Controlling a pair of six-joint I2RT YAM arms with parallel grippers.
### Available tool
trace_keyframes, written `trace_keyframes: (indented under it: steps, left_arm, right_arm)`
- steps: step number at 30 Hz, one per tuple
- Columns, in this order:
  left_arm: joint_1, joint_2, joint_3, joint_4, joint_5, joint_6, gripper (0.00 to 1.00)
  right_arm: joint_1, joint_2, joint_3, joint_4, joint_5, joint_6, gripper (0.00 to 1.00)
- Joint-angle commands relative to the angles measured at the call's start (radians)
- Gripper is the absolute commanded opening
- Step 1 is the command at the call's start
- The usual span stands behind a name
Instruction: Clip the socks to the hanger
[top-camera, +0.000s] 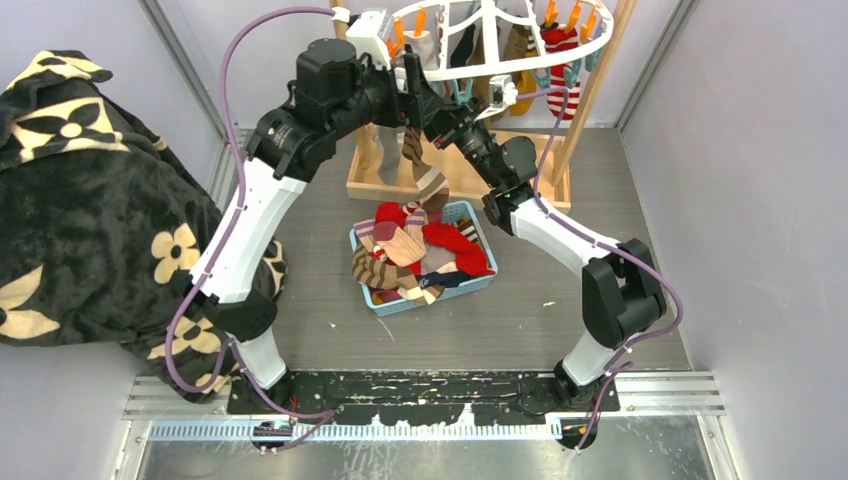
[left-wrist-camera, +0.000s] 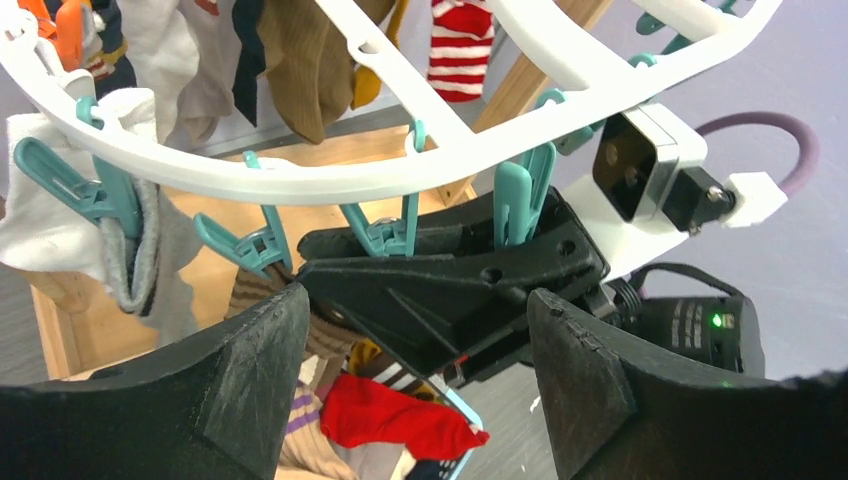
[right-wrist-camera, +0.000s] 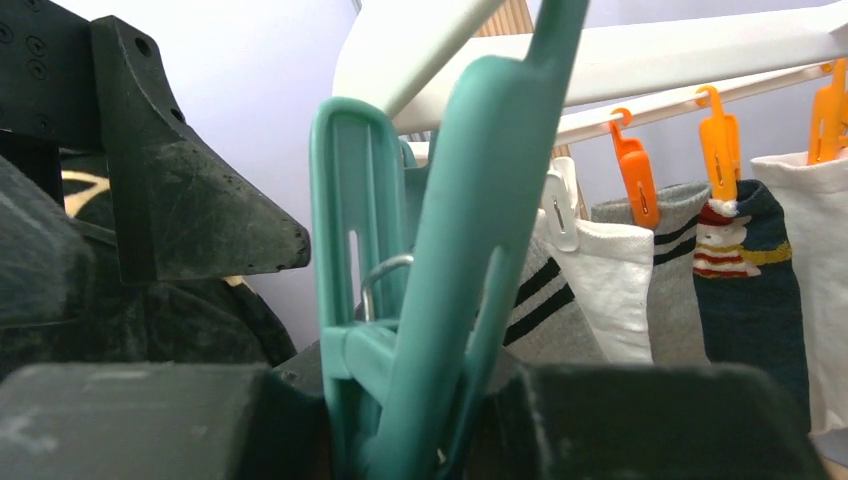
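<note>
- Teal clip (right-wrist-camera: 440, 250) fills the right wrist view; the right hand (right-wrist-camera: 400, 410) is clamped on its lower end
- Left hand (left-wrist-camera: 418, 308) has its two fingers well apart with nothing between them, just under the hanger rim and facing the right hand
- One white hanger (top-camera: 600, 42) hangs from a wooden stand (top-camera: 590, 110) at the far side of the bench (top-camera: 540, 320)
- Three orange clips (right-wrist-camera: 636, 170) show in the right wrist view, and at least five teal ones line the rim in the left wrist view
- Several socks are pegged on it, among them a red-and-white striped sock (left-wrist-camera: 460, 45)
- One blue basket (top-camera: 487, 282) sits on the bench between the two arms, holding a heap of socks (top-camera: 445, 240), red, tan and striped, too tangled to count
- One brown striped sock (top-camera: 418, 150) dangles from beside the hands toward the basket; what holds it I cannot tell
- One black flowered blanket (top-camera: 80, 200) lies at the left
</note>
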Motion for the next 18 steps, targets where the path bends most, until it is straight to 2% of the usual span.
trace_keyframes:
  steps: [1,6,11,18]
  left_arm:
    - [-0.015,0.007,0.008,0.13,-0.132,-0.024,0.79]
    - [-0.015,0.028,0.004,0.158,-0.112,-0.046,0.76]
    - [-0.014,0.036,-0.022,0.19,-0.118,-0.066,0.69]
    - [-0.013,0.062,0.012,0.194,-0.077,-0.093,0.65]
  right_arm:
    - [0.019,-0.045,0.042,0.024,0.024,-0.033,0.24]
    - [0.025,-0.041,0.049,0.029,0.026,-0.033,0.23]
    - [0.032,-0.033,0.054,0.031,0.021,-0.03,0.23]
    - [0.038,-0.034,0.05,0.033,0.006,-0.032,0.23]
